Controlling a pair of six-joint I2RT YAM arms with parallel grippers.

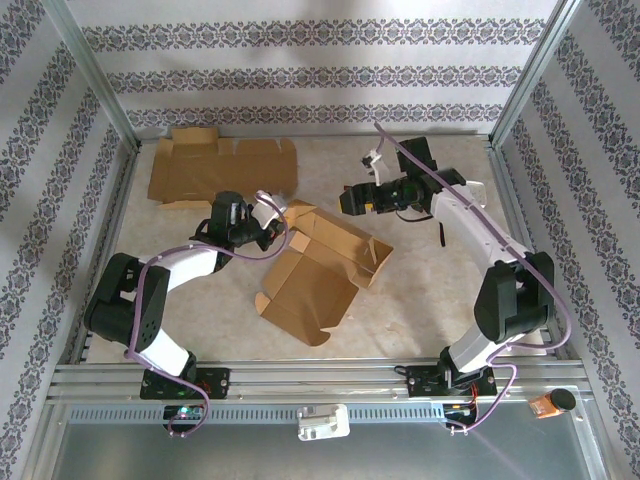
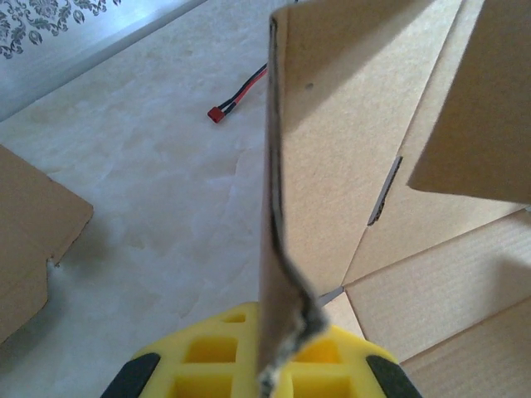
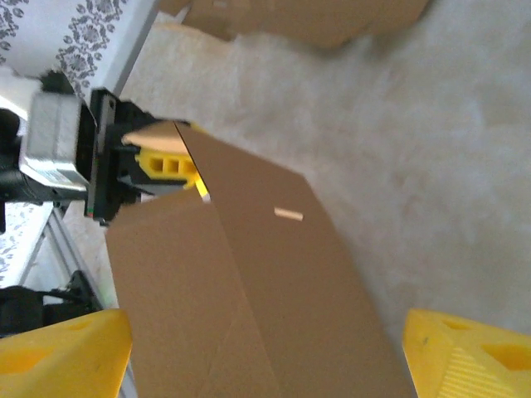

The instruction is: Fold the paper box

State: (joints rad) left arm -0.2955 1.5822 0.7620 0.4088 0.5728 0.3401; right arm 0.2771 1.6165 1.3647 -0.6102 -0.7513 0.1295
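The brown paper box (image 1: 322,268) lies half folded in the middle of the table, with some flaps raised. My left gripper (image 1: 272,233) is shut on the box's upright left flap (image 2: 332,124). In the left wrist view that flap runs edge-on up from between the yellow fingers (image 2: 224,365). My right gripper (image 1: 347,200) hovers just beyond the box's far right corner. Its yellow fingers (image 3: 66,356) stand wide apart and open, with a box panel (image 3: 274,290) seen past them and nothing gripped. The left gripper (image 3: 158,162) holding the flap also appears in the right wrist view.
A second, flat cardboard blank (image 1: 220,170) lies at the back left, its edge close to the held flap (image 2: 33,240). A red and black cable end (image 2: 217,114) rests on the table. Patterned walls and metal frame posts (image 1: 95,75) enclose the table.
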